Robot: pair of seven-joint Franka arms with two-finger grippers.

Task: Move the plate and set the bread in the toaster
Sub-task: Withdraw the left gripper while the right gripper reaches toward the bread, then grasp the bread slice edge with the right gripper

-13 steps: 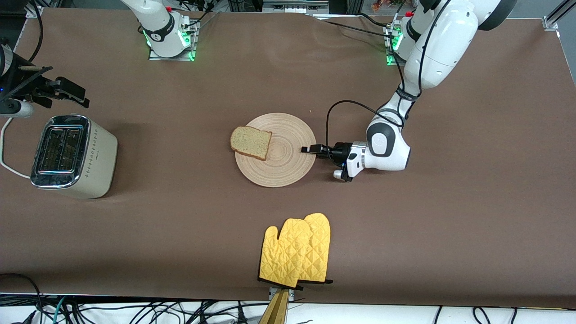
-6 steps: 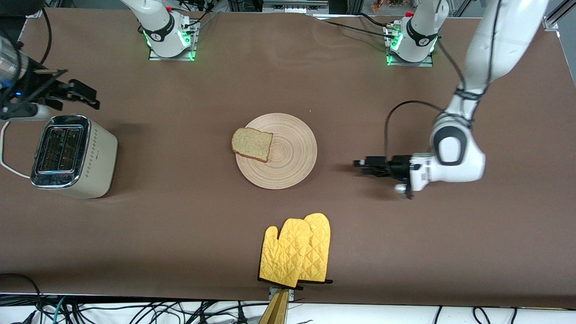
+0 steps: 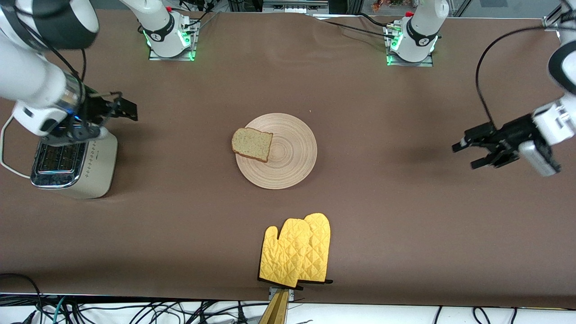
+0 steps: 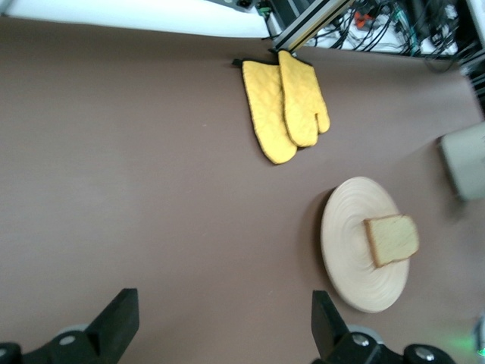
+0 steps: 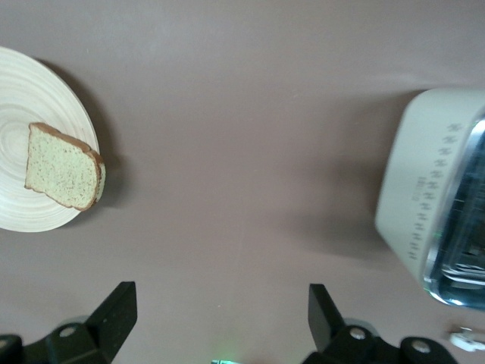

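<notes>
Resting half over the rim of the plate at mid-table, the bread lies untouched as the left gripper, jaws wide and empty, has pulled well away from the plate's three o'clock edge to the left arm's end of the table. At nine o'clock, the right gripper, jaws also spread and empty, has swung in over the toaster toward the bread, suggesting the plate move is finished and the pickup comes next.
</notes>
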